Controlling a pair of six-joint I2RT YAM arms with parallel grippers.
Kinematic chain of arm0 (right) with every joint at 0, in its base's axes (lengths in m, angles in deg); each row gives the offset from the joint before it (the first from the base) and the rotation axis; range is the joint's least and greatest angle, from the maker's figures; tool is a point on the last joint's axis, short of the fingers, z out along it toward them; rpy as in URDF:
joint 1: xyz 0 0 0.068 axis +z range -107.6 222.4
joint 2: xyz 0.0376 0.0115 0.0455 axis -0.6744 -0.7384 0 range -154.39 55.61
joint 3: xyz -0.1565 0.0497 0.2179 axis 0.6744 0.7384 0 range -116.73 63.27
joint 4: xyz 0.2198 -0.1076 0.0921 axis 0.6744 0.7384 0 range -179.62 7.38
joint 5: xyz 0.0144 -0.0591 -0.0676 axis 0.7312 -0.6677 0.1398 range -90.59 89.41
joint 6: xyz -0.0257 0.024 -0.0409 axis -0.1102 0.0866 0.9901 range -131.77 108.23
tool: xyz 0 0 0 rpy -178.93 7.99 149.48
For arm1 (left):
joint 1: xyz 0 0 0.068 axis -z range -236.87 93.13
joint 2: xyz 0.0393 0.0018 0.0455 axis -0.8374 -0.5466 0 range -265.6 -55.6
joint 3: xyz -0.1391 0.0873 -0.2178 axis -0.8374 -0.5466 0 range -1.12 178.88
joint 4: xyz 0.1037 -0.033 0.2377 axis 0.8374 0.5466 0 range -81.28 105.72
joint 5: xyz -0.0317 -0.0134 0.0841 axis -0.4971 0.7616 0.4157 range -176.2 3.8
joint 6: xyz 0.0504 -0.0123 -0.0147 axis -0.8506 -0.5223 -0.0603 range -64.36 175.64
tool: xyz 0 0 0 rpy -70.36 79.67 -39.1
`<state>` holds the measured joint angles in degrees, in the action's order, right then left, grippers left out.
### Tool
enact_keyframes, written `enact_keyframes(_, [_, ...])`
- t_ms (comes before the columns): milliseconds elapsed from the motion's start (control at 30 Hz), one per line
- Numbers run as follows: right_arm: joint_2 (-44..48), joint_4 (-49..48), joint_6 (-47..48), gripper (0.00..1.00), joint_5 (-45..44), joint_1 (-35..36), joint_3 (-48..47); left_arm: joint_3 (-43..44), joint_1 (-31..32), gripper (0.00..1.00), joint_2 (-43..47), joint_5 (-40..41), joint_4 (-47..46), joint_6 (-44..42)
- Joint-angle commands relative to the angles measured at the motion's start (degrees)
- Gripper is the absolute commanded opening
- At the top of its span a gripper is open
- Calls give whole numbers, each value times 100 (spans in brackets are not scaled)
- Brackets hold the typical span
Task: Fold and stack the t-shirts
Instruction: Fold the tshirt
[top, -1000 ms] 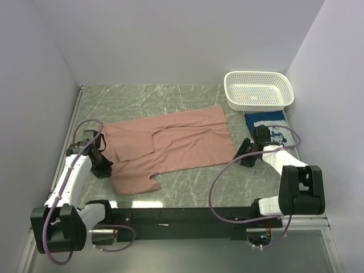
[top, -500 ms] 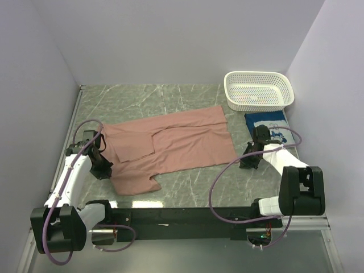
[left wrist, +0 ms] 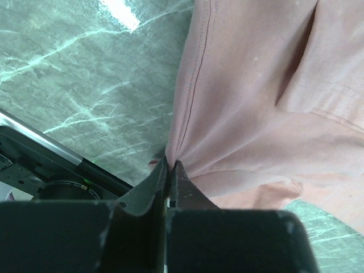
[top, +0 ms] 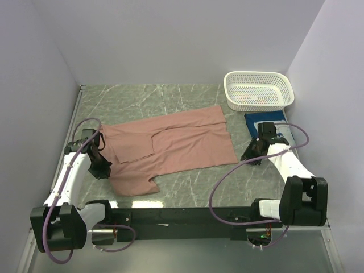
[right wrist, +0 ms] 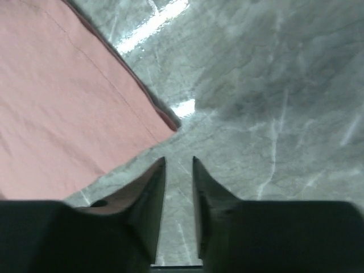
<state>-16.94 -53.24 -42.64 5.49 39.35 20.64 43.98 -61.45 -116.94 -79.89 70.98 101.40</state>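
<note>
Pink t-shirt (top: 176, 139) edge clamped in left hand (left wrist: 169, 166); right hand (right wrist: 178, 161) slightly apart; basket (top: 259, 74) contents unclear.

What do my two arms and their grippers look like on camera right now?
The left arm and right arm have white link shells, black joint housings and a looping mauve cable each. The left gripper and right gripper are black, tapering to narrow tips.

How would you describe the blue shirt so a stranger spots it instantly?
Find the white basket at the far right. Just on its near side lies a small blue shirt, partly covered by the right arm. The pink shirt nearby is much larger and spread out.
</note>
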Motion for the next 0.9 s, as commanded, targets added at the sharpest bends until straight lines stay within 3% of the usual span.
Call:
enact_keyframes(0, [-109, -386, -182, 34, 270, 49, 202, 43, -34, 5, 8, -15, 41, -120])
enact_keyframes(267, [-259, -913, -665, 46, -54, 208, 370, -124, -25, 5, 78, -165, -117, -128])
enact_keyframes(867, [-1102, -870, -1131, 45, -986, 1069, 194, -221, -34, 5, 281, -94, -320, -207])
